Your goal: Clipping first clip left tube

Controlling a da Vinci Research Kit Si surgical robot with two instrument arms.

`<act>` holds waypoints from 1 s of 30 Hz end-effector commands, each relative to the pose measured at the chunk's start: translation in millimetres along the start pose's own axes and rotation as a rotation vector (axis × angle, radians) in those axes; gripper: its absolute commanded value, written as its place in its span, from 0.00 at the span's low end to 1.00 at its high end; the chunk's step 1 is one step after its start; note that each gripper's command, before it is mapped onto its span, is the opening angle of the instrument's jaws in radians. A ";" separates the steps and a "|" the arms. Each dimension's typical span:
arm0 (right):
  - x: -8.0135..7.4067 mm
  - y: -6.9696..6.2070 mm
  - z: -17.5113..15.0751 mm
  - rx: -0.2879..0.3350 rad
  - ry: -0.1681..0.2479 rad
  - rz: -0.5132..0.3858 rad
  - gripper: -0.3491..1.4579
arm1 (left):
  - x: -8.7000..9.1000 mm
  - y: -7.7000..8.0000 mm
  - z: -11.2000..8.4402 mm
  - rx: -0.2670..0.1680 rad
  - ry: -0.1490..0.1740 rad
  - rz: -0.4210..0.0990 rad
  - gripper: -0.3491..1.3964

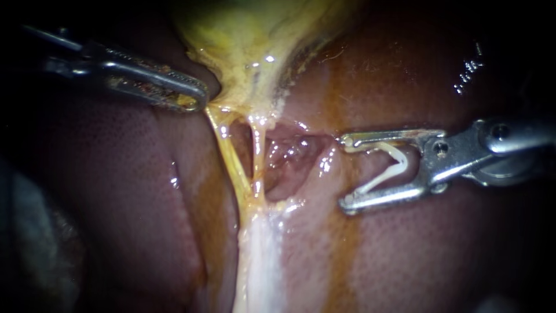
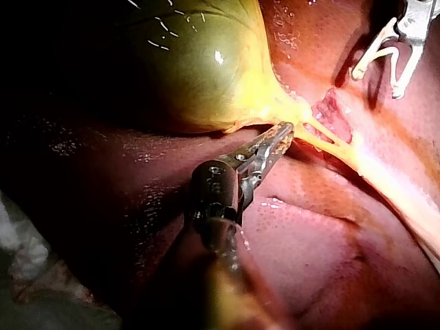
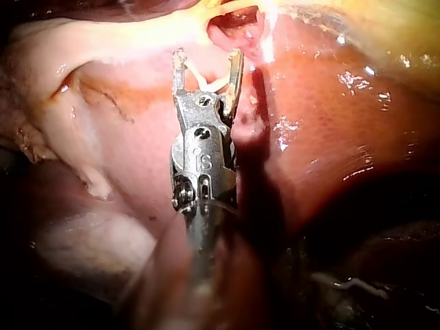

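Observation:
Two thin yellow tubes run down from the gallbladder (image 1: 249, 35) neck: the left tube (image 1: 231, 156) slants, the right tube (image 1: 256, 156) hangs straight, and they meet in a pale band (image 1: 260, 261). My right instrument (image 1: 346, 172) holds a white, open clip (image 1: 394, 165) between jaws that stand wide apart. It is to the right of both tubes and touches neither. My left instrument (image 1: 194, 95) has its jaws shut on yellow tissue at the gallbladder's neck, just above the left tube. The left wrist view shows that grip (image 2: 283, 132); the right wrist view shows the clip (image 3: 206, 84) short of the tubes.
Dark red liver (image 1: 116, 191) lies on both sides of the tubes, with a raw pink hollow (image 1: 289, 156) between the right tube and the clip. The green gallbladder (image 2: 199, 62) bulges beside the left instrument.

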 end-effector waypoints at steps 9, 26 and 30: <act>2.3 -1.2 3.6 0.025 0.026 0.060 0.47 | 0.2 0.8 0.4 0.005 0.002 -0.003 0.00; 1.0 -0.6 11.8 0.052 0.029 0.184 0.47 | 0.5 1.5 0.8 0.010 0.004 -0.006 0.00; -0.3 -0.2 12.3 0.055 0.026 0.196 0.47 | 0.6 1.6 0.9 0.010 0.004 -0.006 0.00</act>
